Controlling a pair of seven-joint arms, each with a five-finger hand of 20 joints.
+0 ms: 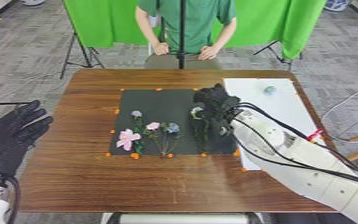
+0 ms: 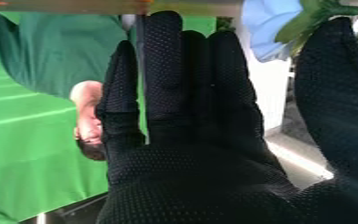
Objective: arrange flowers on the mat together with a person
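Note:
In the head view, my right hand (image 1: 216, 105) is above the right part of the dark mat (image 1: 162, 102). Below it, a light blue flower (image 1: 197, 112) lies on the mat with its stem partly hidden. Farther left lie a large pink flower (image 1: 127, 139), a small pink one (image 1: 153, 126), a light blue one (image 1: 173, 128) and a pale purple one (image 1: 136, 114). My left hand (image 1: 14, 137) is open off the table's left edge. In the right wrist view, my right hand (image 2: 193, 165) has straight fingers; a blue flower (image 2: 269, 25) shows near the thumb tip.
A white sheet (image 1: 262, 107) lies to the right of the mat, with a small pale blue flower (image 1: 270, 90) on its far part. Orange marks line the mat's edges on the brown table (image 1: 95, 175). My right forearm crosses the sheet's near part.

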